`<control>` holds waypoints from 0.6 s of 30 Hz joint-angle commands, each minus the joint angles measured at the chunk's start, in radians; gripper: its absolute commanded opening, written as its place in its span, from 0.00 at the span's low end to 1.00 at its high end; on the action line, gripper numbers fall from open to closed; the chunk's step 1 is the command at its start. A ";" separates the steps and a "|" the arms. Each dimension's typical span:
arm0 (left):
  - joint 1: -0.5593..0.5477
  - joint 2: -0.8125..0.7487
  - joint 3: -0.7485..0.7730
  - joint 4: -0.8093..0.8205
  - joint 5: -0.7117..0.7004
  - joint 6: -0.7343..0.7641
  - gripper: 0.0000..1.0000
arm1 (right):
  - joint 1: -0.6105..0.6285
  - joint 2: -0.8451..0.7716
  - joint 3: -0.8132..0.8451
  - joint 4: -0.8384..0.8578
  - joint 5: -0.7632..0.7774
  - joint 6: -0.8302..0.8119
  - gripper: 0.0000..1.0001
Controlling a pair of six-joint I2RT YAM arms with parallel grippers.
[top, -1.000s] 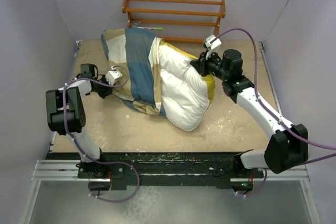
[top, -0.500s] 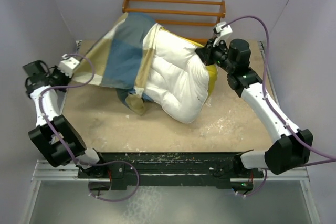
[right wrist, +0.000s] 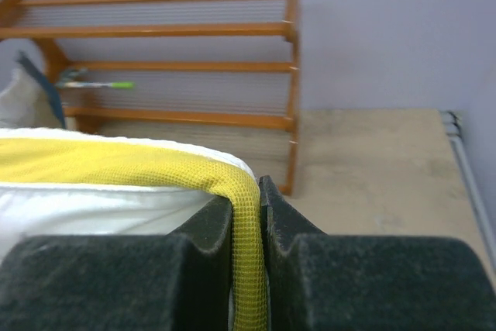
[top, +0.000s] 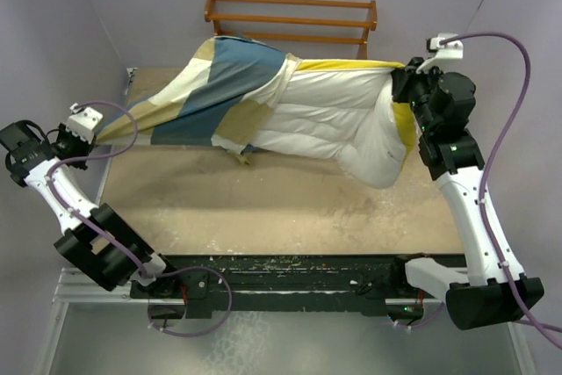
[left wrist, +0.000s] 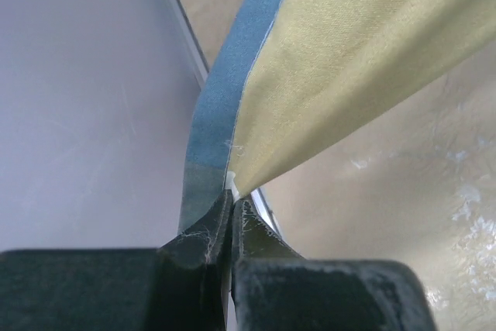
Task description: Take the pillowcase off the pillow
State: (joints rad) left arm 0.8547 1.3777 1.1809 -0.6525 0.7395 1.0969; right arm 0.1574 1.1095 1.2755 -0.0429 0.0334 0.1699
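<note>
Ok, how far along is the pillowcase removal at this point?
Partly done: roughly the right half of the pillow is bare, out of the pillowcase. In hand: the left gripper is shut on the pillowcase's edge, the right gripper pinches the pillow's yellow trim, and both are pulled taut between them. Left: the pillow's left end sits inside the case and has to slide free.
</note>
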 commanded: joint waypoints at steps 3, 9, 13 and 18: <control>0.032 -0.044 0.136 0.041 -0.027 0.000 0.00 | -0.142 -0.074 0.043 0.154 0.422 -0.058 0.00; 0.048 -0.070 0.170 0.188 -0.047 -0.128 0.00 | -0.204 -0.099 -0.007 0.166 0.396 -0.064 0.00; 0.048 -0.068 0.286 0.009 0.117 -0.107 0.00 | -0.205 -0.160 -0.098 0.339 -0.143 0.016 0.00; -0.074 -0.113 0.369 -0.489 0.351 0.199 1.00 | -0.104 -0.146 -0.242 0.934 -0.762 0.348 0.00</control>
State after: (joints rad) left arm 0.8608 1.3170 1.4845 -0.8207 0.9451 1.0710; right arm -0.0086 0.9726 1.0481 0.2600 -0.3420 0.2882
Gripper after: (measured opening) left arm 0.816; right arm 0.107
